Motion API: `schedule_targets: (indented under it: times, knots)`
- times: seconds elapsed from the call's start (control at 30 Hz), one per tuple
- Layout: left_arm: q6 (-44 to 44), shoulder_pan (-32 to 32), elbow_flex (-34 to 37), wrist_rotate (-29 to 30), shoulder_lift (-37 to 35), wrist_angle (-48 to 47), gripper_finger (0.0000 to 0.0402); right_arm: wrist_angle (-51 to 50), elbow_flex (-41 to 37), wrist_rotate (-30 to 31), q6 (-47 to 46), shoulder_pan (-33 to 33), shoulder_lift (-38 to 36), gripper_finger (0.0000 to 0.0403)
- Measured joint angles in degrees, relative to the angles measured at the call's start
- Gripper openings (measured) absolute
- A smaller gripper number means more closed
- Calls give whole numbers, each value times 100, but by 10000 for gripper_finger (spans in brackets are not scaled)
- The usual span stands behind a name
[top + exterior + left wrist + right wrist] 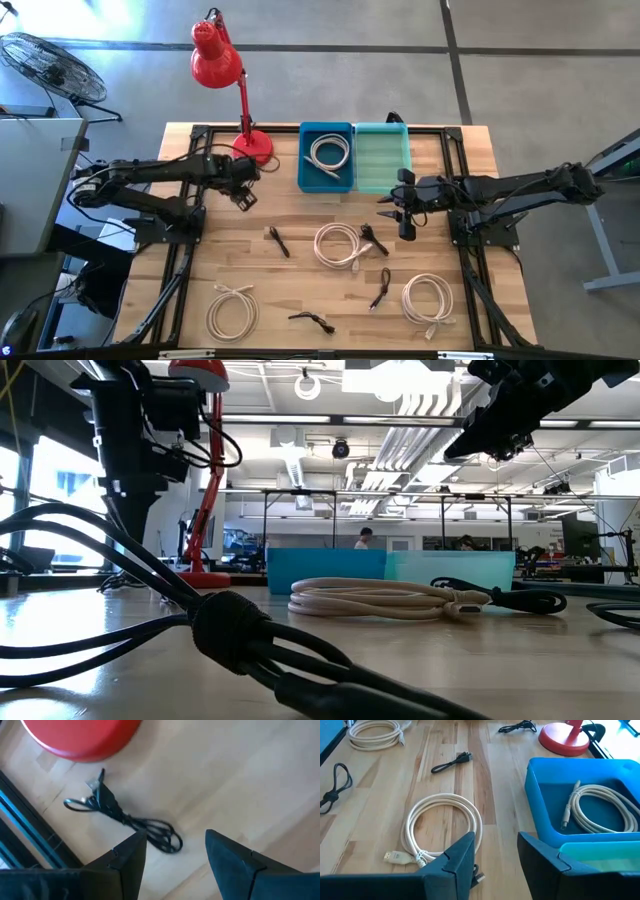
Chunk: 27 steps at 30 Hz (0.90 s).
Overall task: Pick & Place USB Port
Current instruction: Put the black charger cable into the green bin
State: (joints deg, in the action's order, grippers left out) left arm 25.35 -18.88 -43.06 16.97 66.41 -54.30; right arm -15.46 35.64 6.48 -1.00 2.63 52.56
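White coiled cables lie on the wooden table: one mid-table [338, 244] [445, 827], two near the front [232, 310] [428, 298]. Another white coil [329, 153] rests inside the blue bin [326, 127]. The teal bin [382, 160] beside it holds nothing. Short black cables lie scattered [278, 241] [374, 238] [380, 288] [312, 320]. My right gripper [405, 215] [497, 862] hovers open above the table, just near of the bins. My left gripper [245, 190] [175, 865] hangs open over a black cable [125, 817] beside the lamp base.
A red desk lamp stands on its round base [252, 145] [80, 735] at the table's far left, close to my left gripper. Black frame rails [200, 135] run along the table's edges. Bare wood lies between the cables in the middle.
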Motion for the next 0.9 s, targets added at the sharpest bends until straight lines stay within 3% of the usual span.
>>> schedule_targets:
  times: [0.2,0.4,0.9]
  knots:
    - [-23,-618,-1,-184,0,131,198,-40,0,-55,-4,2,0,142]
    - [544,-1000,0,-101,20,-29,198,-120,0,-89,-4,2,0,142]
    - [1568,-1116,-1,-173,22,-493,198,-273,0,-503,-14,3,0,142]
